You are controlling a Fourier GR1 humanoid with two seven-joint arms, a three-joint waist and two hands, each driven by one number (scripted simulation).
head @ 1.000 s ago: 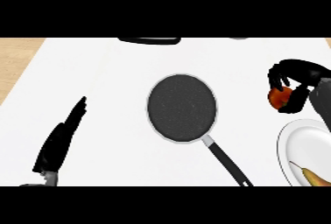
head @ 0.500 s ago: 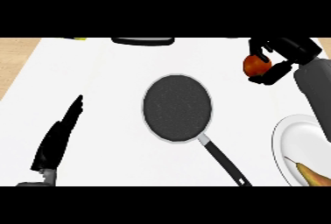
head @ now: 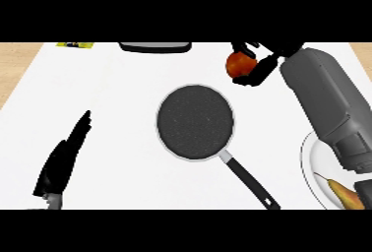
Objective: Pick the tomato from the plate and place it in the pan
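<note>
My right hand (head: 263, 61) is at the upper right, fingers curled round the red-orange tomato (head: 237, 64), holding it above the counter just past the pan's far right rim. The dark pan (head: 196, 122) with a pale rim lies in the middle, its black handle (head: 251, 180) pointing to the lower right. The white plate (head: 314, 167) shows at the right edge, partly hidden by my right forearm. My left hand (head: 64, 160) rests at the lower left, fingers straight and pointing up.
A yellow-brown food piece (head: 344, 194) lies on the plate's near part. A black object (head: 154, 47) sits at the counter's far edge, a small yellow-green item (head: 76, 45) to its left. Wooden surface borders the white counter on both sides.
My right hand has carried the tomato up and leftward from over the plate toward the pan's far right side. The left hand has stayed put.
</note>
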